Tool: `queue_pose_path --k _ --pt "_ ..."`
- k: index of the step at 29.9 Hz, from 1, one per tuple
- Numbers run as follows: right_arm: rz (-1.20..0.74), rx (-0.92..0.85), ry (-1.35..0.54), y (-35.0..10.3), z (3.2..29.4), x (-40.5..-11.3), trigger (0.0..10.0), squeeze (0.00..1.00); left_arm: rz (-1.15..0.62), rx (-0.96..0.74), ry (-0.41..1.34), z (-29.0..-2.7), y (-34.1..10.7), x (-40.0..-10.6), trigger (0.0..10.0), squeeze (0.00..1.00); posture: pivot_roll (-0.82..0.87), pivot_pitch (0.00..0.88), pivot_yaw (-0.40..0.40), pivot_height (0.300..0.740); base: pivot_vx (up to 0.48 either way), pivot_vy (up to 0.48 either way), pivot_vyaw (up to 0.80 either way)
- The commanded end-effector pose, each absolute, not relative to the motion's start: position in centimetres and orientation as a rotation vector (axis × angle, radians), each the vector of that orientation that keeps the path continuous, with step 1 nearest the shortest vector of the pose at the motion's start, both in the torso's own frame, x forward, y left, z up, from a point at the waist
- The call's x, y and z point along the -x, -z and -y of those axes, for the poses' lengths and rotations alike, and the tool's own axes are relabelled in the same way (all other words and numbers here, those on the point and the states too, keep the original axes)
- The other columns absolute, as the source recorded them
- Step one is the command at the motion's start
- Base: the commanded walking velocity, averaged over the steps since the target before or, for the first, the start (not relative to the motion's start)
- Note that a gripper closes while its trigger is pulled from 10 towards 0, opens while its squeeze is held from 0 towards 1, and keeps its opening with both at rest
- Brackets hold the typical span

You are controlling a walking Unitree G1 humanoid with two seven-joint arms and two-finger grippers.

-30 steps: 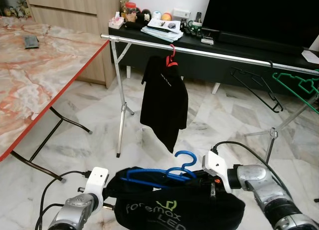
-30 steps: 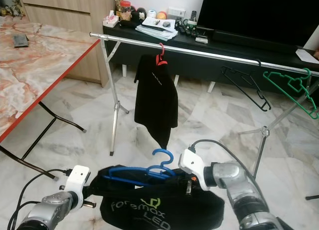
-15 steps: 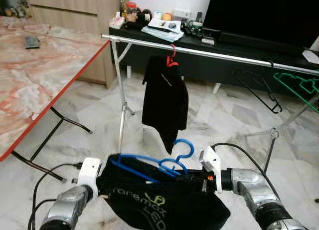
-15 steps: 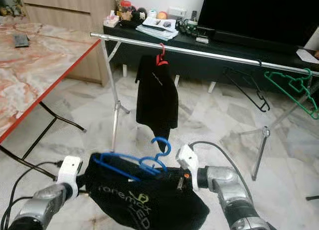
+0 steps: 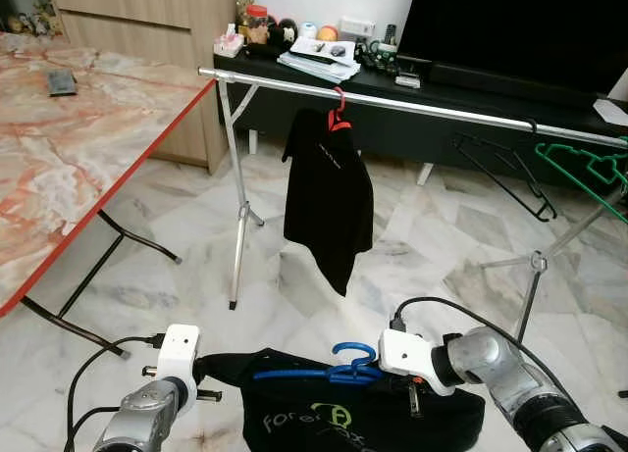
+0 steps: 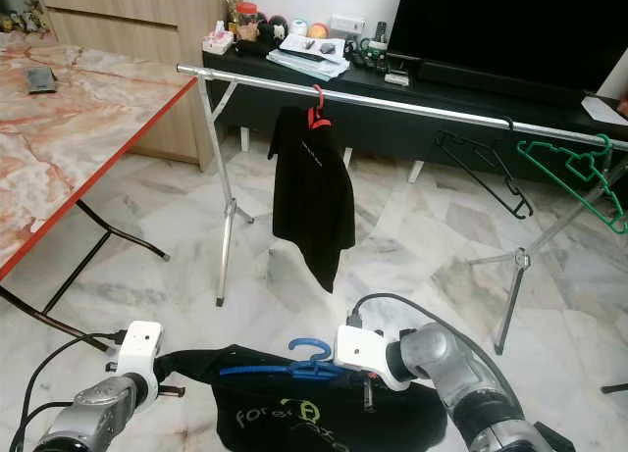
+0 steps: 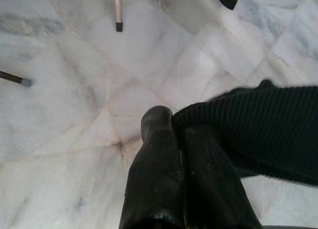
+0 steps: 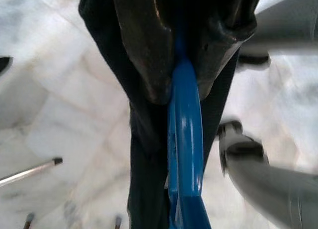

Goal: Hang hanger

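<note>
— Where is the hanger?
— The blue hanger (image 5: 324, 374) is low and near, carrying a black shirt (image 5: 363, 423). My right gripper (image 8: 181, 85) is pinched on it by the hook.
— And your left?
— My left gripper (image 7: 174, 134) is pressed together on the shirt's edge, probably a sleeve. The rail (image 5: 412, 104) stands far ahead, with another black shirt (image 5: 329, 197) hanging there.
</note>
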State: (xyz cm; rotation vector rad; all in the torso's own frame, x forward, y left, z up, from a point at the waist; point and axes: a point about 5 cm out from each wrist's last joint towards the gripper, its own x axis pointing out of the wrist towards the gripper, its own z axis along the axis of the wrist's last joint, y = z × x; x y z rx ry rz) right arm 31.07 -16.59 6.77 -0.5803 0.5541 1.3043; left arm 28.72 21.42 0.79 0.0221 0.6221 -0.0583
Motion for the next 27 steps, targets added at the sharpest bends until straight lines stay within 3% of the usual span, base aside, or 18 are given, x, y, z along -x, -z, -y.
queue_pose_path --k 1,7,11,22,25,27 --pt "-0.483 0.442 -1.271 -8.5 18.1 -31.6 10.0 0.0 -0.647 -0.042 -0.024 -23.6 -0.9 -28.4 0.0 0.0 0.15 0.08 -0.129 0.74 0.0 0.0 0.0" --pt "-0.293 0.2 -1.299 -11.5 18.0 -32.2 10.0 0.0 -0.762 -0.044 0.125 -22.0 1.0 -26.8 0.0 0.0 0.14 0.079 -0.127 0.74 0.0 0.0 0.0" --pt "-0.171 0.043 -1.19 -12.4 17.7 -33.2 10.0 0.0 -0.813 -0.023 0.194 -21.2 1.7 -26.1 0.0 0.0 0.14 0.077 -0.127 0.74 0.0 0.0 0.0" --pt "-0.107 -0.375 -1.231 -13.8 16.3 -33.3 10.0 0.0 -0.766 -0.041 0.167 -22.3 1.0 -26.4 0.0 0.0 0.15 0.07 -0.119 0.74 0.0 0.0 0.0" --pt "-0.154 -0.381 -1.256 -13.5 16.1 -33.1 10.0 0.0 -0.752 -0.055 0.15 -22.5 0.8 -26.5 0.0 0.0 0.16 0.072 -0.118 0.74 0.0 0.0 0.0" --pt "-0.309 -0.044 -1.335 -10.7 16.2 -31.5 10.0 0.0 -0.738 -0.048 0.138 -22.7 0.5 -26.7 0.0 0.0 0.15 0.071 -0.12 0.74 0.0 0.0 0.0"
